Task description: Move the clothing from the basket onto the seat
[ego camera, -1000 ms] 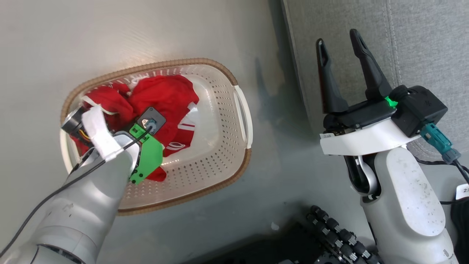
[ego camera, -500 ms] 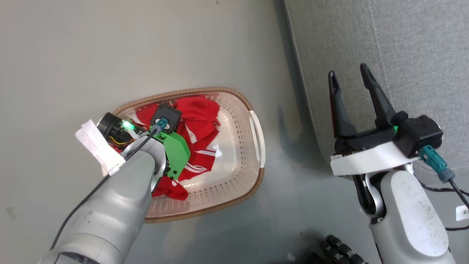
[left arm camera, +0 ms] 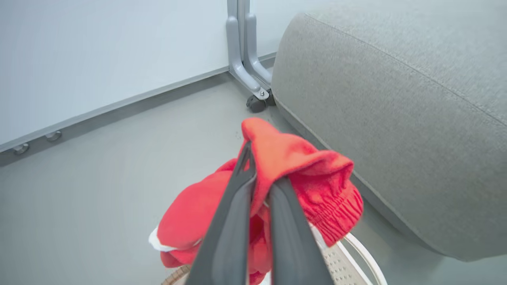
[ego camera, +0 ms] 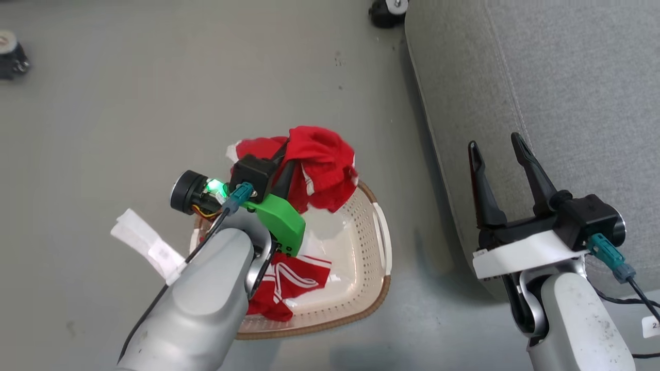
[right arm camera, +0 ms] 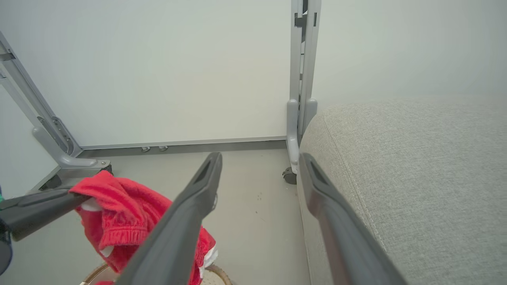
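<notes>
My left gripper [ego camera: 286,154] is shut on a red garment [ego camera: 322,159] and holds it up above the far rim of the basket [ego camera: 379,288]. The left wrist view shows the cloth [left arm camera: 301,162] draped over the closed fingers [left arm camera: 233,221], its elastic waistband hanging to the right. A second red garment with white stripes [ego camera: 294,278] lies in the basket, partly hidden by my left arm. The light-grey seat [ego camera: 567,77] stands to the right of the basket. My right gripper [ego camera: 494,143] is open and holds nothing, over the seat's near edge.
Grey floor surrounds the basket. A grey frame leg with a caster [right arm camera: 295,158] stands against the white wall at the seat's far corner, and another caster [ego camera: 10,51] sits at the far left. A white tag [ego camera: 147,245] hangs from my left wrist.
My left gripper has risen out of the basket with one red garment, which now hangs above the far rim. The head camera has shifted. The right gripper stays open.
</notes>
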{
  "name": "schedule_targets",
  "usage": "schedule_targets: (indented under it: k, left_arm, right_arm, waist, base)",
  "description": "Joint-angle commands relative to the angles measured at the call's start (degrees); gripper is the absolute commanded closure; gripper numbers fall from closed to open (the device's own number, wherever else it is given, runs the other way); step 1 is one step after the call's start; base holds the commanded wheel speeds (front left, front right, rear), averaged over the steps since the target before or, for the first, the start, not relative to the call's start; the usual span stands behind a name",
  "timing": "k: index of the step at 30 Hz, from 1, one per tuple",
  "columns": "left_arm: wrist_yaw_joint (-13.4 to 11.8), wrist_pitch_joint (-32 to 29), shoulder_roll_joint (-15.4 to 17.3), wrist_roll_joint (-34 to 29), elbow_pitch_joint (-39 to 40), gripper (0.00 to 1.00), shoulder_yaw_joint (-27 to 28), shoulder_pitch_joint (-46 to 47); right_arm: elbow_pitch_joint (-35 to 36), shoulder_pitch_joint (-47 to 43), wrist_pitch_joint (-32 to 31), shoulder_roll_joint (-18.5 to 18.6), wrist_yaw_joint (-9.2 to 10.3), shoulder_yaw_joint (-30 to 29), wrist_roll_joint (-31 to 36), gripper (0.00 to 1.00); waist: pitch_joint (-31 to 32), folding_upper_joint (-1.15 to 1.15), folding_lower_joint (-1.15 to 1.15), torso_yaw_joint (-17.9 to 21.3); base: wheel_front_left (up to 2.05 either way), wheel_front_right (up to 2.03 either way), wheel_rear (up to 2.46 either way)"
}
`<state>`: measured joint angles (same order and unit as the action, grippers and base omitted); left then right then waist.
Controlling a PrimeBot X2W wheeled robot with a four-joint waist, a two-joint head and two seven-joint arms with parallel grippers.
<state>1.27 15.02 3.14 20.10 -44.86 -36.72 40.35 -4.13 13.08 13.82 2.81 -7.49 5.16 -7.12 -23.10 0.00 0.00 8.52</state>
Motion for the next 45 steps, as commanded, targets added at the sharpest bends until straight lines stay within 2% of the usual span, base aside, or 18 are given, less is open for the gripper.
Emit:
schedule_targets:
  k: [1, 10, 15, 21, 32, 45]
  left_arm:
    - [-0.83, 0.19, 1.08, -0.19, 2.17, 1.00, 0.65, -1.66]
    - [-3.94, 0.20, 5.05, 1.26, 23.59, 1.00, 6.03, -9.87]
    - [-4.09, 0.20, 6.35, 1.63, 33.48, 1.00, 8.97, -14.17]
    - [-3.98, 0.12, 6.58, 0.96, 41.70, 1.00, 11.95, -18.22]
    - [-4.08, 0.13, 6.79, -0.55, 48.45, 1.00, 12.61, -24.77]
    - [-3.13, 0.12, 7.76, 0.90, 47.97, 1.00, 12.71, -27.03]
  right_arm:
    - [0.42, -0.97, -0.34, 0.17, 0.00, -0.19, 0.37, 0.00]
    - [2.80, -3.71, -2.74, 0.17, 0.00, -0.86, 0.96, 0.00]
    - [4.00, -5.16, -4.05, 0.17, 0.00, -0.84, 1.18, 0.00]
    - [5.23, -6.81, -5.42, 0.17, 0.00, -0.58, 1.36, 0.00]
    - [6.92, -10.94, -7.71, 0.17, 0.00, 0.45, 0.98, 0.00]
    - [7.94, -13.83, -8.84, 0.17, 0.00, 1.44, 0.04, 0.00]
  waist:
    - [3.61, 0.00, 0.00, -2.13]
    - [7.53, 0.00, 0.00, -3.96]
    - [9.41, 0.00, 0.00, -4.63]
    - [11.59, 0.00, 0.00, -5.09]
    - [15.95, 0.00, 0.00, -4.77]
    - [18.27, 0.00, 0.00, -4.27]
  base:
    - [0.00, 0.00, 0.00]
    - [0.00, 0.00, 0.00]
    - [0.00, 0.00, 0.00]
    - [0.00, 0.00, 0.00]
    - [0.00, 0.00, 0.00]
    - [0.00, 0.00, 0.00]
